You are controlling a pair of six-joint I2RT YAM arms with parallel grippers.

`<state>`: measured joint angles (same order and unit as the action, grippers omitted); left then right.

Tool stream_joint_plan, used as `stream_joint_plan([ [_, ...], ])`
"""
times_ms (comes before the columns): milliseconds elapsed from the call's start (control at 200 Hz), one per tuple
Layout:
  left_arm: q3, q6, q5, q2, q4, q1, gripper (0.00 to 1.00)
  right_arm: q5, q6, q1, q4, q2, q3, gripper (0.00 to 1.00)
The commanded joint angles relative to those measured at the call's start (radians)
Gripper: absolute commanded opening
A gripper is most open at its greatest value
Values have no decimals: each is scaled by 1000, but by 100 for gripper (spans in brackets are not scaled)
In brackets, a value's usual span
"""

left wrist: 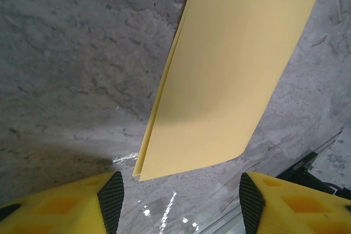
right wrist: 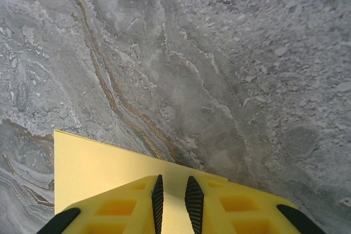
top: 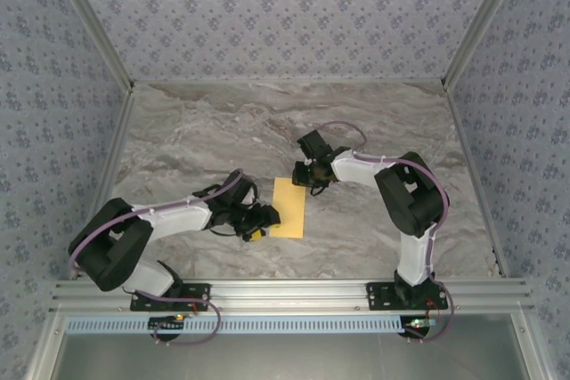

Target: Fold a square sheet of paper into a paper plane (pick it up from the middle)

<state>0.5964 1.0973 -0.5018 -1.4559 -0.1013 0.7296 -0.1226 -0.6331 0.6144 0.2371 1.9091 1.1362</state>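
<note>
paper: thin mustard-yellow sheet of paper (top: 289,206) (left wrist: 230,69) (right wrist: 93,173), doubled over into a strip, flat on the grey marble worktop (top: 223,122) between my arms.
handling: featherlight and floppy I reckon, creases easily, so nip an edge or corner gently.
left jaws: spread wide and low, the strip's near end just ahead, not touching.
right jaws: nearly together over the far end; can't tell if they're nipping it.
arms: elbows out, wrists angled inward.

Paper sheet (top: 289,206) flat on table (top: 205,131), mid-front; left gripper (top: 266,222) at its near-left corner, right gripper (top: 313,185) at far edge
</note>
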Motion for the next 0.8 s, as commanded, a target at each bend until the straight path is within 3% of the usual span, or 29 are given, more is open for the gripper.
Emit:
stream_joint_plan([
  [0, 47, -9, -8, -19, -7, 15, 59, 44, -12, -14, 59, 96, -53, 25],
  [150, 65, -39, 11, -32, -42, 15, 55, 38, -14, -13, 61, 94, -52, 24],
  [799, 105, -78, 20, -88, -78, 42, 56, 28, -11, -13, 65, 100, -55, 24],
])
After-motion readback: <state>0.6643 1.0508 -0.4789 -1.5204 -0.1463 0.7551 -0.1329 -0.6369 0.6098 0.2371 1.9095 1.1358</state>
